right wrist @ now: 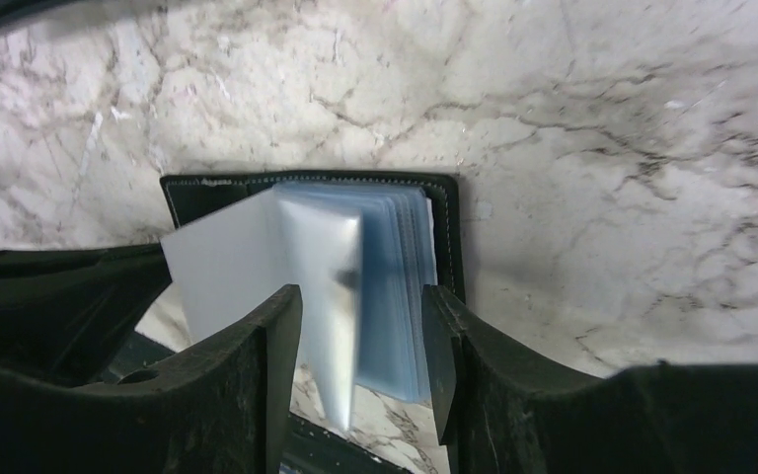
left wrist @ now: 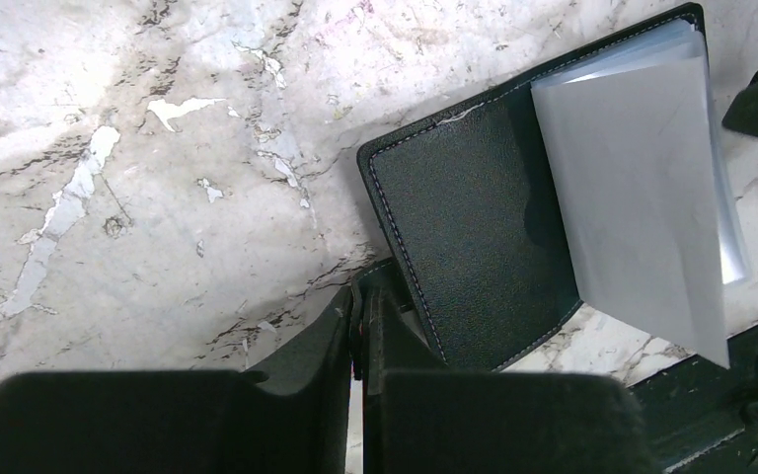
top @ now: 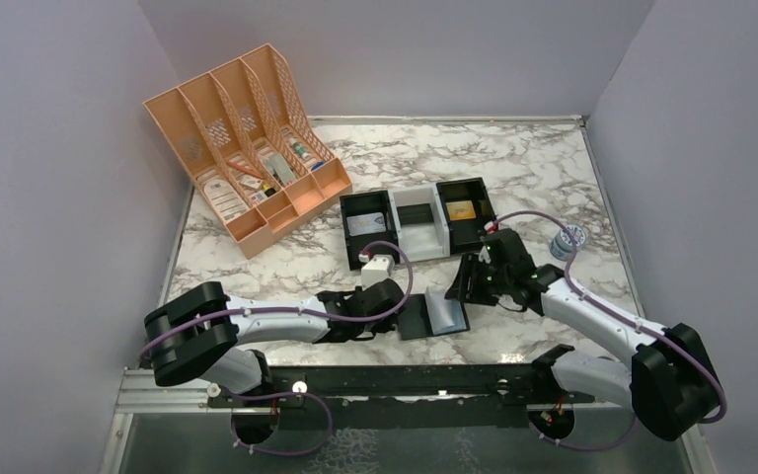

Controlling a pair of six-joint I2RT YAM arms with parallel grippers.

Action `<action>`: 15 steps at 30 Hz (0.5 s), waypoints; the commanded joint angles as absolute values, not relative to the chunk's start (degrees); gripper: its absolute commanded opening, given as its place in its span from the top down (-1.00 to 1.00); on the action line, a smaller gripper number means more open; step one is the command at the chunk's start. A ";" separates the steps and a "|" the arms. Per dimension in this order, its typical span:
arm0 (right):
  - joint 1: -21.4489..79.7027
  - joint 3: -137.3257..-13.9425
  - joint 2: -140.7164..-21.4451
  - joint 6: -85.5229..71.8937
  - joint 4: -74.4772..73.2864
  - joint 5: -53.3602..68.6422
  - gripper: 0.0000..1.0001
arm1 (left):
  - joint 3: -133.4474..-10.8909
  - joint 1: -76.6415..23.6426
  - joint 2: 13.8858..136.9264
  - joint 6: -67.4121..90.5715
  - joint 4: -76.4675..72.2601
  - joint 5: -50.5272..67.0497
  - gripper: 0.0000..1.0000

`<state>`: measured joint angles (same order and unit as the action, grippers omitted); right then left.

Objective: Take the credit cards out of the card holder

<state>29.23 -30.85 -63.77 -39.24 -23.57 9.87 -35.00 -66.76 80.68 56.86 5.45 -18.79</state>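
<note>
On the table (top: 553, 178) near the arms, the card holder (top: 434, 314) is laid open. Left gripper (left wrist: 360, 306) is clenched at its cover; right gripper (right wrist: 362, 296) is spread around the sleeves (right wrist: 395, 257), which should be leafed slowly for cards.

Black stitched folding card holder (left wrist: 474, 237): near corner hidden beneath the dark fingers of the left pincer (left wrist: 360, 296). Translucent blue-grey plastic sleeves (right wrist: 395, 267): lower ends visible between the right pincer's fingers; nearest leaf blurred; whether credit cards sit inside cannot be told. Peach slotted plastic file organiser (top: 247, 148): items in its compartments too small to identify. Black-and-white three-compartment tray (top: 392, 225): flat pieces in the two outer compartments too small to name. Small round blue-and-white object (top: 567, 240), near the right side of the marble-patterned bench (top: 523, 168): kind indeterminable.
</note>
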 commanded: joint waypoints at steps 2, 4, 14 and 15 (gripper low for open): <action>28.92 -26.65 -63.31 -39.36 -18.85 21.60 0.01 | -36.56 -66.78 79.90 55.20 6.88 -20.12 0.98; 28.91 -25.97 -63.89 -40.45 -18.18 22.95 -0.01 | -36.69 -66.74 80.21 55.27 6.39 -19.51 1.00; 28.92 -25.08 -64.25 -40.55 -15.02 28.20 -0.03 | -37.48 -66.77 81.24 54.36 5.91 -18.38 1.00; 28.92 -25.54 -63.80 -40.26 -15.66 27.86 -0.03 | -37.50 -66.77 81.31 54.40 5.82 -18.33 1.00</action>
